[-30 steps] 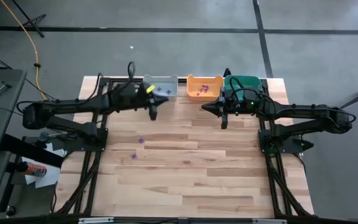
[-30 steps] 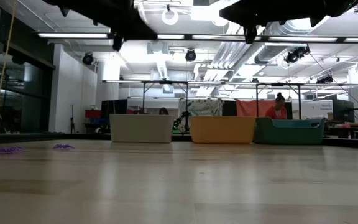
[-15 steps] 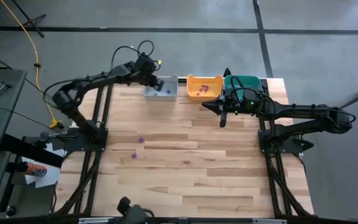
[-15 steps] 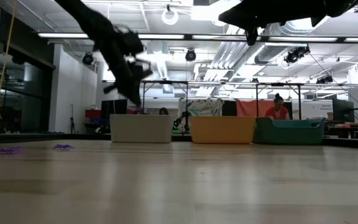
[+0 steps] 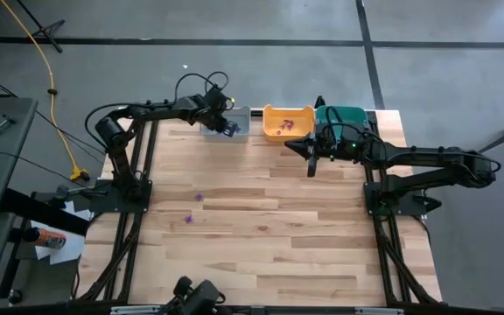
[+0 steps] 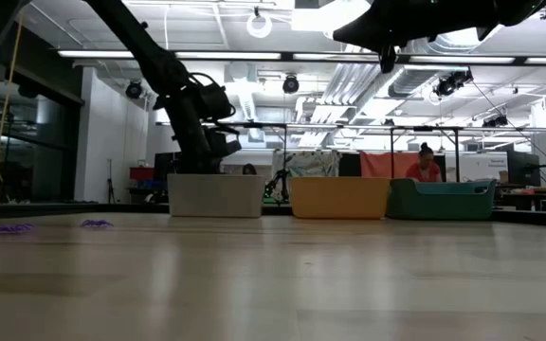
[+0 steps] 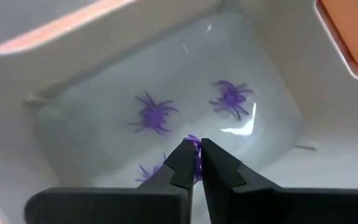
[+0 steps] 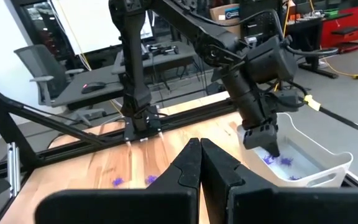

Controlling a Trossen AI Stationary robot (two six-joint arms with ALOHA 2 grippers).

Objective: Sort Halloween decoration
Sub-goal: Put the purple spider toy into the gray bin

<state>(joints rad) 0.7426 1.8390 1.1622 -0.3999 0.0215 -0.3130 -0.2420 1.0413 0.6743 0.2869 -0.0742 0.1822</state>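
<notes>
The table (image 5: pixel 261 236) is a flat top of pale wood planks with visible grain, framed by black metal rails. Along its far edge stand three smooth plastic bins, rectangular with rounded corners: a grey bin (image 5: pixel 239 129), an orange bin (image 5: pixel 274 112) and a teal bin (image 5: pixel 344 114).

The left gripper (image 7: pixel 195 151) is lowered into the grey bin, tips pointing down at its glossy floor. Its two dark tapered fingers (image 7: pixel 178 163) stand nearly together, pinching a small purple spider (image 7: pixel 194 144) between the tips. Just beyond the tips, two more purple spiders (image 7: pixel 154 114) lie flat on the bin floor, thin legs spread; another shows partly beside the left finger.

The right gripper (image 5: pixel 311 168) hangs above the table just in front of the orange bin, well apart from the left gripper. Its fingers (image 8: pixel 189 163) are pressed together with nothing between them.

Small reddish trinkets (image 5: pixel 284 126) lie in the orange bin. Two loose purple spiders (image 5: pixel 198 197) rest on the bare wood, well short of the left gripper.
</notes>
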